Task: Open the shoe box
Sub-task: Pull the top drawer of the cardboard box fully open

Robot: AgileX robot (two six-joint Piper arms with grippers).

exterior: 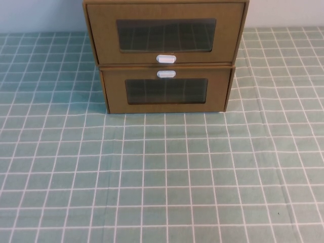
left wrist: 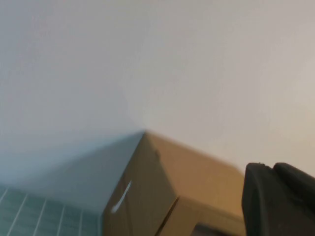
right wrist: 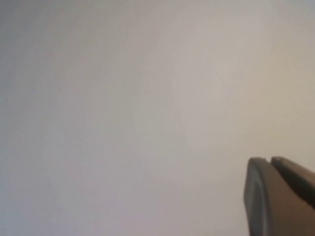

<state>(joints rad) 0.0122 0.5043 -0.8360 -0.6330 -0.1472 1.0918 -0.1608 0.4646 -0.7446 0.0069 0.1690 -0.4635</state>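
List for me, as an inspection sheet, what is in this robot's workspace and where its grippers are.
Surface: green checked tablecloth, lying flat.
Job's things: upper shoe box stacked on lower shoe box at the far side; both brown, with windowed fronts, both closed.
Clutter: nothing seen.
Grippers: left gripper is outside the high view, and its camera sees the stack's corner. Right gripper is outside the high view, shut, facing only wall.
Cables: nothing seen.
Surroundings: pale wall behind the boxes.
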